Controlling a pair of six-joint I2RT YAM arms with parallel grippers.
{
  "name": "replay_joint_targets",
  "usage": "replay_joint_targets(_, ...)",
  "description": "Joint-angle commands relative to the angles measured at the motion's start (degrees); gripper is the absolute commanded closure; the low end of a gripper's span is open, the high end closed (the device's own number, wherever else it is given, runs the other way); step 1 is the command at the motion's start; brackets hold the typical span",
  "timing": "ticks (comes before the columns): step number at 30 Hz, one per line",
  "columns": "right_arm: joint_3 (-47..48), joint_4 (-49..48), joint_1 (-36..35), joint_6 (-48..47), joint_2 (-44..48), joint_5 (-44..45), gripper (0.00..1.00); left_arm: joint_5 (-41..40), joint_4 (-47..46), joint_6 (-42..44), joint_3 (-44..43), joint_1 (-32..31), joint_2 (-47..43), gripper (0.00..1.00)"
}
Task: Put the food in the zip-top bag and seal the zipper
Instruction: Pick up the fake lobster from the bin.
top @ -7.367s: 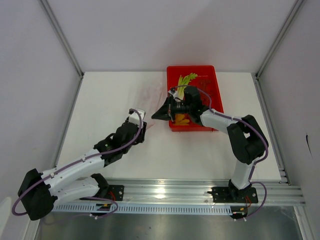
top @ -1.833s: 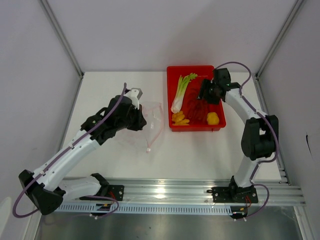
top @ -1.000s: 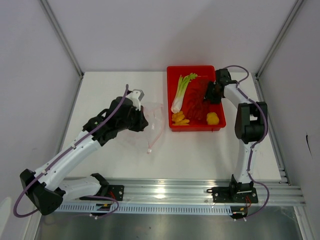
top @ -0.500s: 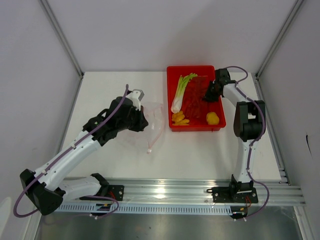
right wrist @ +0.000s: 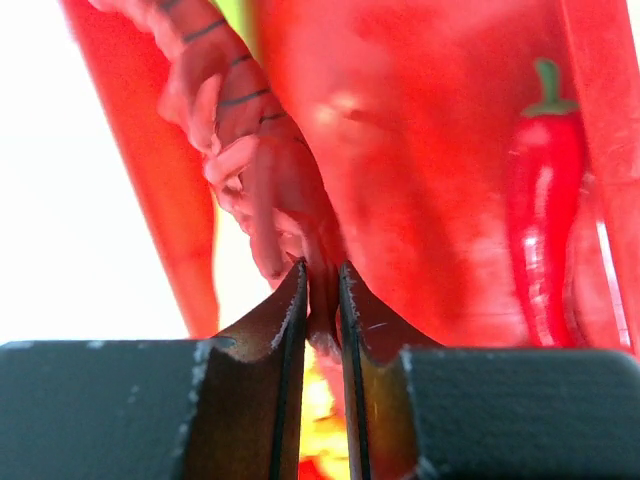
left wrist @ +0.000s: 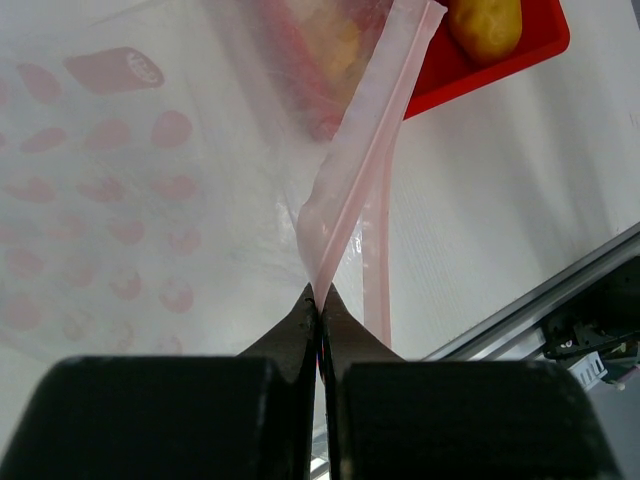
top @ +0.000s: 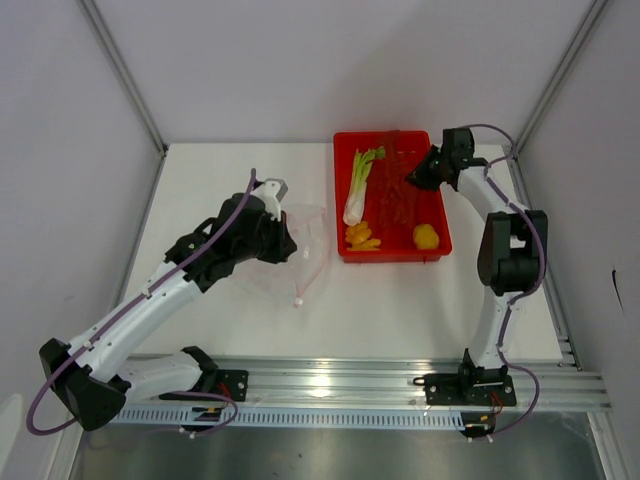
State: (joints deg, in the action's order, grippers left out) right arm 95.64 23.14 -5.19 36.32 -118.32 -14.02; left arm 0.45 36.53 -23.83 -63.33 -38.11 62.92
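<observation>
1. The right gripper [right wrist: 320, 285] is being shown with its jaws drawn almost together, clamped on a thin end of the red lobster [right wrist: 250, 140]. Only a narrow gap, filled by the toy, is being left between them.
2. From that grip the lobster's banded body is being seen running toward eleven o'clock in the right wrist view, against the red tray [right wrist: 400, 120].
3. At three o'clock in the same view a red chili [right wrist: 545, 170] with a green stem is being seen. It may be lying loose in the tray, though this cannot be told.
4. In the top view the right gripper [top: 415, 176] is being held over the two o'clock part of the tray [top: 390, 257]. The lobster [top: 393, 200] is stretching from it toward eleven o'clock, too blurred to tell whether it is touching the tray floor.
5. The leek-like stalk [top: 358, 190] is being left along the tray's nine o'clock side, and the yellow-orange pieces [top: 360, 236] at its seven and five o'clock corners.
6. The left gripper [left wrist: 318, 305] is being shown with its jaws pressed together on the pinkish zipper [left wrist: 375, 140], which is rising toward one o'clock.
7. The zip-top bag [top: 305, 240] is being held by the left gripper [top: 275, 238] over the table [top: 400, 310], at nine o'clock of the tray and apart from it.
</observation>
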Motion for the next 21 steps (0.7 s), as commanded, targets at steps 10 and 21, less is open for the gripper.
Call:
replay_joint_targets(10,-13.18,-20.21,3.78,17.11,15.49,-13.65,1.0,6.4,-1.2,-4.46,-4.6,1.9,1.15,0.99)
replay_joint_targets(21,-35.05,-32.44,2.29,30.3,30.15,-17.44,1.0,3.42,-0.5,-5.69,-4.7,2.16,0.11,0.99)
